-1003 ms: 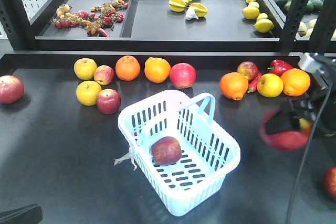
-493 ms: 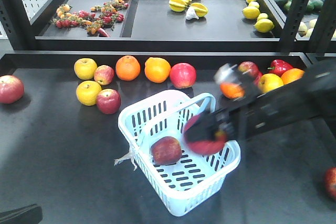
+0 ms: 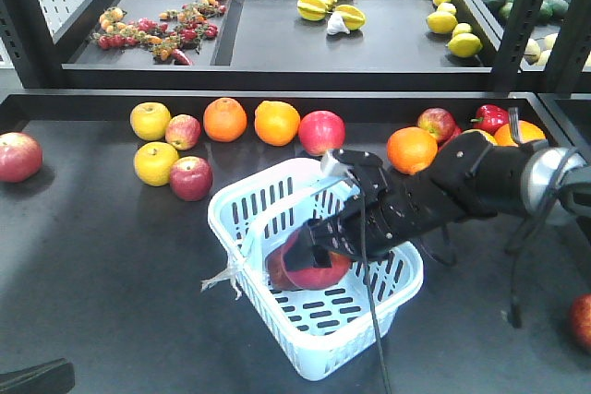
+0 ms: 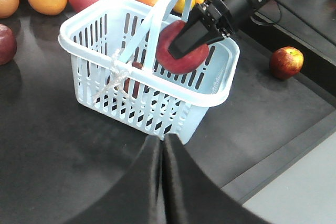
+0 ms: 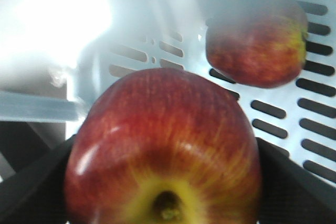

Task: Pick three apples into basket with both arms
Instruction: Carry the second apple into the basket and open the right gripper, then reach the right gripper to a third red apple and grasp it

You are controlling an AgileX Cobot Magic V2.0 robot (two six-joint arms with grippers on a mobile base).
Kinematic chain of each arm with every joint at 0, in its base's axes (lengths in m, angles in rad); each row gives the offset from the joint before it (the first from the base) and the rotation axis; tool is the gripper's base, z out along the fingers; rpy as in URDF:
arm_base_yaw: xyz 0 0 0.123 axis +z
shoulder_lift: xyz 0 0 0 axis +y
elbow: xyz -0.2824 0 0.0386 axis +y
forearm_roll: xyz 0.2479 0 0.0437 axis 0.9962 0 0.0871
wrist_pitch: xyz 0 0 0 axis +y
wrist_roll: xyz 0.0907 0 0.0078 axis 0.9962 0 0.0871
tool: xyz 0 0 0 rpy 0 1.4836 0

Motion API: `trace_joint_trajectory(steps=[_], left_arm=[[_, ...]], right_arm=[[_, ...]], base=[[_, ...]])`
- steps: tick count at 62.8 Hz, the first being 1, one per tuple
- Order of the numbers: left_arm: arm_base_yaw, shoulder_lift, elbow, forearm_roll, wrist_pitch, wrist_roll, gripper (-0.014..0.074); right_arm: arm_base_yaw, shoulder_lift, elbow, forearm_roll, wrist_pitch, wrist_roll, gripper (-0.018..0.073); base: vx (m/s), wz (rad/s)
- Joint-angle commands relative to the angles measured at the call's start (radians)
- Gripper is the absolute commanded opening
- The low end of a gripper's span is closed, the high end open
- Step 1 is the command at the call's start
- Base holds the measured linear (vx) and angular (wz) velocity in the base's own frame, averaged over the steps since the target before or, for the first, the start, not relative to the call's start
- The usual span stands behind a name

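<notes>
The right arm (image 3: 480, 182) reached in from 3 o'clock across the dark shelf, and the right gripper (image 3: 319, 248) sat over the open top of the pale blue basket (image 3: 277, 198), its jaws clamped on a dark red apple (image 3: 321, 269). The left wrist view showed that held apple at or just above rim level, inside the basket's outline, beside the raised hoop handle (image 4: 157, 17). The right wrist view looked past the held fruit, stem dimple toward the lens, to a second apple (image 5: 257, 45) resting on the slotted basket floor at about 1 o'clock. A whitish strip (image 3: 222, 276) hung tied to the basket's side at 9 o'clock. The left gripper (image 4: 161, 145) showed at the bottom of its own camera view and in the bottom left corner of the front view, its two black jaws pressed together with nothing between them, well short of the basket. Loose apples lay elsewhere: one (image 3: 190, 178) at 10 o'clock from the basket beside a yellow round fruit (image 3: 155, 162), one (image 3: 321, 132) at 12 o'clock next to an orange (image 3: 277, 123), and one (image 3: 18, 156) at the far 9 o'clock edge.
</notes>
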Motion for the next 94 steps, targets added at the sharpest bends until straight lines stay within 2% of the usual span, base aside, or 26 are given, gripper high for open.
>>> trace_joint_trajectory(steps=[1,8,16,29,39,51,67,76,81,87,94], left_arm=[[-0.004,0.004,-0.026,-0.019,-0.066,-0.007,-0.0006],[-0.004,0.004,-0.026,-0.019,-0.066,-0.007,-0.0006],[-0.004,0.004,-0.026,-0.019,-0.066,-0.007,-0.0006],[-0.004,0.004,-0.026,-0.019,-0.066,-0.007,-0.0006],[-0.004,0.004,-0.026,-0.019,-0.066,-0.007,-0.0006],[-0.004,0.004,-0.026,-0.019,-0.066,-0.007,-0.0006],[-0.004,0.004,-0.026,-0.019,-0.066,-0.007,-0.0006],[-0.004,0.004,-0.026,-0.019,-0.066,-0.007,-0.0006],[-0.004,0.004,-0.026,-0.019,-0.066,-0.007,-0.0006],[-0.004,0.004,-0.026,-0.019,-0.066,-0.007,-0.0006],[-0.004,0.004,-0.026,-0.019,-0.066,-0.007,-0.0006]], right_arm=[[0.0,-0.043,-0.041,0.036,0.029,-0.004,0.0503],[0.0,-0.043,-0.041,0.026,0.044,-0.004,0.061],[0.0,-0.043,-0.041,0.025,0.064,0.005,0.0622],[-0.001,-0.043,-0.041,0.021,0.103,0.007,0.0515],[-0.001,-0.045,-0.041,-0.013,0.174,0.03,0.0319],[-0.001,-0.108,-0.041,-0.172,0.253,0.117,-0.0017],[-0.004,-0.364,-0.041,-0.397,0.299,0.268,-0.0007],[-0.02,-0.514,-0.04,-0.64,0.278,0.45,-0.0004],[-0.068,-0.582,-0.029,-0.77,0.287,0.562,-0.0004],[-0.172,-0.66,0.017,-0.887,0.282,0.614,-0.0004],[-0.328,-0.713,0.095,-0.916,0.271,0.607,-0.0004]], base=[[0.0,0.0],[0.0,0.0],[0.0,0.0],[0.0,0.0],[0.0,0.0],[0.0,0.0],[0.0,0.0],[0.0,0.0],[0.0,0.0],[0.0,0.0],[0.0,0.0]])
